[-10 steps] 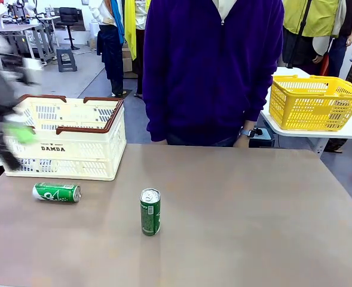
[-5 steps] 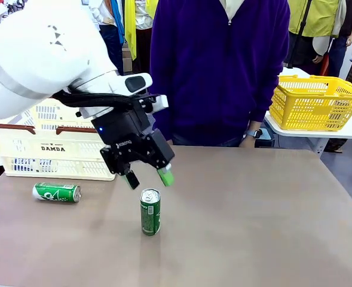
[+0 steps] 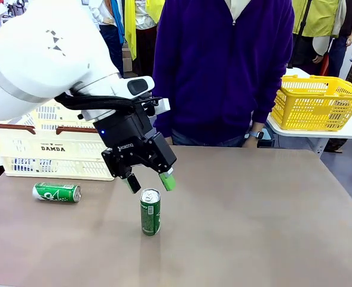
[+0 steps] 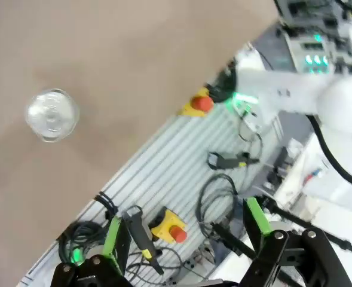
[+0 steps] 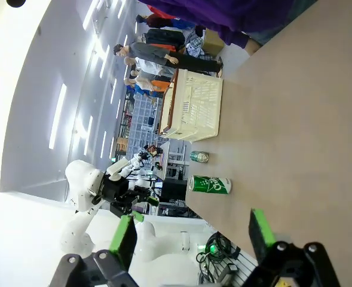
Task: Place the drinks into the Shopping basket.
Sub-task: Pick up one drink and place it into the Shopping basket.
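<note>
Left end effector [image 3: 150,182] hangs with jaws wide just above the upright green metal can with silver top [image 3: 150,213]. Nothing between the fingers, bare brown desk [image 3: 259,215] all round that can. Second green can [image 3: 57,192], lying on its side, sits well to the left, just in front of the cream-white slotted plastic crate with brown rim [image 3: 62,156]. White left arm [image 3: 38,54] overhangs the crate's right part and hides much of its opening. Person in a purple jacket [image 3: 217,72] stands against the far desk edge, blocking the far middle. Right half of desk bare. Yellow mesh plastic basket [image 3: 316,103] sits on a separate white table [image 3: 350,129], well apart.
</note>
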`<state>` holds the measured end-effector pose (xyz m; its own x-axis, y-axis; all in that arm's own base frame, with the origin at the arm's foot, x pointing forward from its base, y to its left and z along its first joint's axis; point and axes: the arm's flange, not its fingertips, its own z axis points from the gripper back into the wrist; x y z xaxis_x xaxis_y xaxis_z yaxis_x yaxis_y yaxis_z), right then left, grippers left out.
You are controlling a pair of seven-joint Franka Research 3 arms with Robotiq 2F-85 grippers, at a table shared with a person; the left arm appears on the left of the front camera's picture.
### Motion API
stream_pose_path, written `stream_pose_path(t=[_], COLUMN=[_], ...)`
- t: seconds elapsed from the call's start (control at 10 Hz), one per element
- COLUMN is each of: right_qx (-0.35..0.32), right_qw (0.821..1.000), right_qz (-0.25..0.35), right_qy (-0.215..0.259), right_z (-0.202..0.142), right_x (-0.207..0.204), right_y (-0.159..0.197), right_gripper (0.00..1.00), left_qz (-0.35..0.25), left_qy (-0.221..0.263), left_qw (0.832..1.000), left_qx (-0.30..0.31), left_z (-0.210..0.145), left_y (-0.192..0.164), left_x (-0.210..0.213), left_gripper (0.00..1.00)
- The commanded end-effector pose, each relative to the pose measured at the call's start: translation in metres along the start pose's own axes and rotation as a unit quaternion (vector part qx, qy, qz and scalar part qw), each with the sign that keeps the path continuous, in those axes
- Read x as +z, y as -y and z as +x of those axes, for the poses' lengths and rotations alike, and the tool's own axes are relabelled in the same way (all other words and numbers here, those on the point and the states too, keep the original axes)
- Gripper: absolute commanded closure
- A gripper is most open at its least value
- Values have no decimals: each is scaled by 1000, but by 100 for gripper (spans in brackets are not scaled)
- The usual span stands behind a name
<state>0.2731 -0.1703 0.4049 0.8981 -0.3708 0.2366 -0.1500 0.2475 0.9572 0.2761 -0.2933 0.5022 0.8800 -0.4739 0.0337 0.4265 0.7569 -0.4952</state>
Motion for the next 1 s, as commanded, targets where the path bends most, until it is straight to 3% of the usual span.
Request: stream_pose_path(t=[0.0, 0.2, 0.5, 0.9], right_qx=[-8, -8, -8, -8], right_qw=[1000, 1000, 1000, 1000], right_qz=[10, 10, 10, 10], right_qy=[8, 8, 8, 8], right_z=[3, 3, 3, 3], right_x=[-1, -1, -1, -1], right_y=[-5, -5, -5, -5], right_gripper=[0, 0, 0, 0], left_qz=[109, 213, 266, 252], left_qy=[66, 123, 137, 116], left_qw=[988, 957, 932, 939], left_qx=[85, 153, 205, 205], left_z=[19, 23, 31, 51], left_y=[13, 18, 5, -25], left_x=[-25, -49, -68, -83], left_gripper=[0, 0, 0, 0])
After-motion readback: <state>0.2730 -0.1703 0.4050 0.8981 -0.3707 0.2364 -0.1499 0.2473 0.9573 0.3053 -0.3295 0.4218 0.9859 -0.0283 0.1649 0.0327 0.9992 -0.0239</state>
